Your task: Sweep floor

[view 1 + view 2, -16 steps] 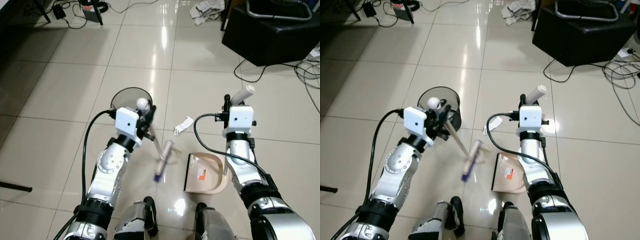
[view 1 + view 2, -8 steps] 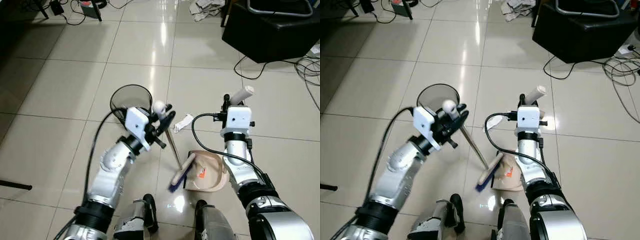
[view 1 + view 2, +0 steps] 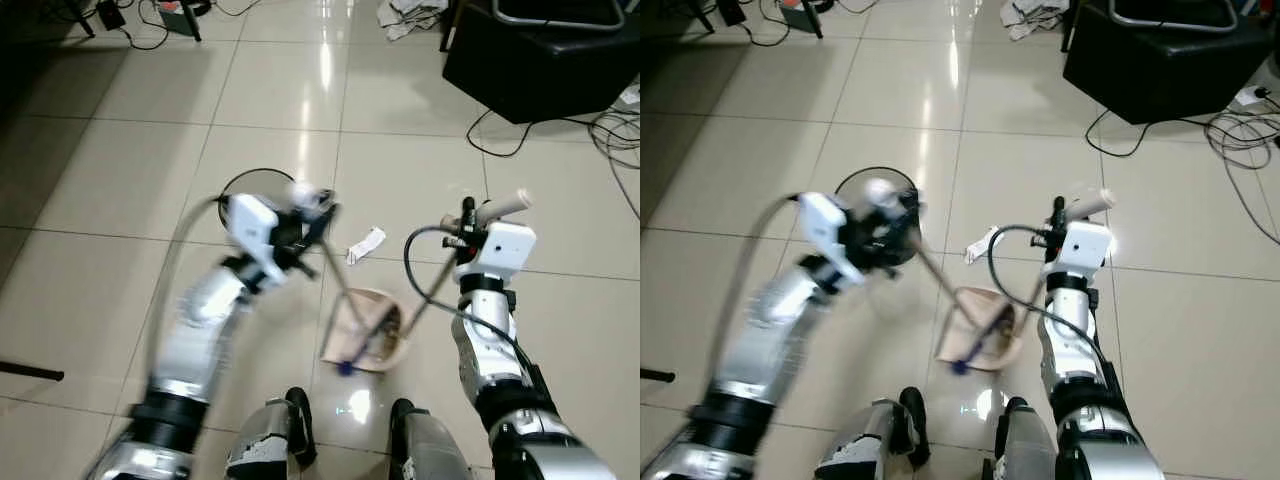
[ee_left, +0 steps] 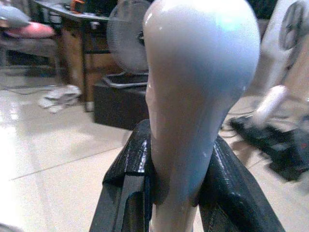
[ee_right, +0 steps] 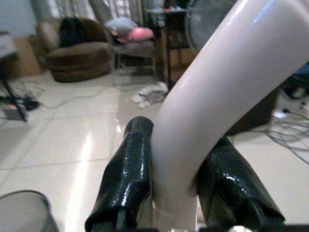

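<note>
Fingers of the left gripper press from both sides on the rounded pale knob of the broom handle in the left wrist view. The knob looks glossy, hard and probably slick, so a hold just below the bulge, where it narrows, should resist sliding out. Behind it stand a fan and a dark box, softly blurred.

In the right wrist view, the right gripper pinches the curved cream dustpan handle between its two black fingers. That tube seems stiff and light, likely plastic; its bend gives a natural stop for the grip. A sofa, scattered cables and the rim of a bin show beyond.

From the left eye view, the broom slants down from the left gripper to the dustpan, which lies on the tiled floor just in front of the robot's feet. A crumpled scrap of paper lies near the pan's far side, apart from it, with the round bin behind the left arm. Both tools are long and thin, so the low ends will swing widely with small wrist turns. The left arm is smeared by motion, and the broom head merges with the pan, so I cannot tell whether bristles touch it or whether anything lies inside.

The right eye view shows the same layout; the right gripper holds the dustpan handle upright.
</note>
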